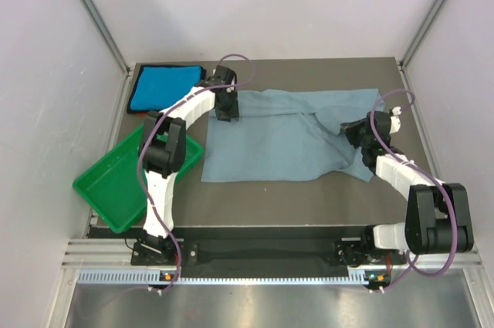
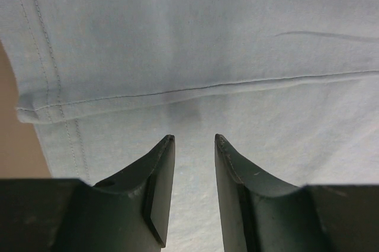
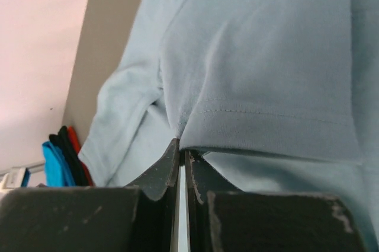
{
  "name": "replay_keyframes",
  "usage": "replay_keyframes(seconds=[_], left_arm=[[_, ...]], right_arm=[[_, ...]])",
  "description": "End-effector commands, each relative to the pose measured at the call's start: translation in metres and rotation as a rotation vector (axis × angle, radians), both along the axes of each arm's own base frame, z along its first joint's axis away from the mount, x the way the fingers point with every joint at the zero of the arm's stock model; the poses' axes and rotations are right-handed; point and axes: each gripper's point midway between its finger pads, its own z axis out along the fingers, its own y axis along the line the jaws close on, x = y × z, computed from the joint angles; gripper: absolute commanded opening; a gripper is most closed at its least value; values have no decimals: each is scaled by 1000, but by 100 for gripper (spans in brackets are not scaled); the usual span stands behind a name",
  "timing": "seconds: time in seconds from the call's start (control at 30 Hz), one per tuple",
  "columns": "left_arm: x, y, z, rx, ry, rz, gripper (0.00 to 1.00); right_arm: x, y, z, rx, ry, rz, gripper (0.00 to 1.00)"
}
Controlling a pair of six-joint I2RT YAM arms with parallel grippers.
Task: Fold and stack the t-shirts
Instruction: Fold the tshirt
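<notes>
The large grey-blue t-shirt (image 1: 270, 139) lies spread on the dark table, with its right part bunched and folded over. My left gripper (image 1: 226, 112) is at the shirt's back left corner. In the left wrist view it (image 2: 194, 138) is open just above the cloth (image 2: 195, 44), near a stitched hem. My right gripper (image 1: 353, 135) is at the bunched right side. In the right wrist view it (image 3: 183, 147) is shut on a hemmed edge of the grey-blue shirt (image 3: 260, 68). The turquoise t-shirt (image 1: 164, 86) lies folded at the back left corner and also shows in the right wrist view (image 3: 54, 166).
A green plastic tray (image 1: 108, 189) sits tilted at the left edge next to the left arm. White walls enclose the table on the left, back and right. A metal rail runs along the near edge.
</notes>
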Motion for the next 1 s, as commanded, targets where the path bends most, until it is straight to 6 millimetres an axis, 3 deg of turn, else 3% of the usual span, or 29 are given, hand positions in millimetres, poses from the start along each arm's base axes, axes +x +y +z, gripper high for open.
replay_keyframes(seconds=[0.0, 0.17, 0.23, 0.3, 0.37, 0.53, 0.57, 0.6, 0.63, 0.67, 0.7, 0.73, 0.97], left_arm=[[8, 3, 9, 9, -13, 15, 38], [15, 16, 6, 68, -12, 31, 38], [22, 19, 15, 76, -35, 31, 38], [32, 19, 26, 70, -78, 27, 39], [38, 18, 30, 63, -103, 24, 39], [55, 10, 37, 11, -135, 10, 39], [58, 8, 34, 9, -137, 9, 39], [62, 7, 36, 6, -149, 10, 39], [62, 1, 35, -28, -141, -12, 39], [64, -3, 31, -35, -141, -20, 39], [68, -4, 31, -41, -147, -23, 39], [70, -6, 31, -45, -148, -28, 39], [87, -1, 8, -45, -139, -2, 39]], right_arm=[[-1, -9, -1, -27, -9, -98, 0], [1, -5, -15, -50, 38, -62, 13], [5, -1, -3, -77, 43, -26, 21], [8, 0, 14, -136, 66, 28, 36], [7, -3, 19, -210, 111, 83, 44], [18, -14, 43, -300, 103, 196, 46], [23, -31, 46, -337, 88, 190, 46], [28, -34, 51, -340, 54, 209, 46], [42, -33, 57, -330, 0, 247, 46], [50, -49, 60, -349, -21, 249, 46], [67, -54, 77, -362, -90, 268, 46], [75, -50, 60, -326, -74, 343, 46], [132, -107, 37, -395, -82, 311, 45]])
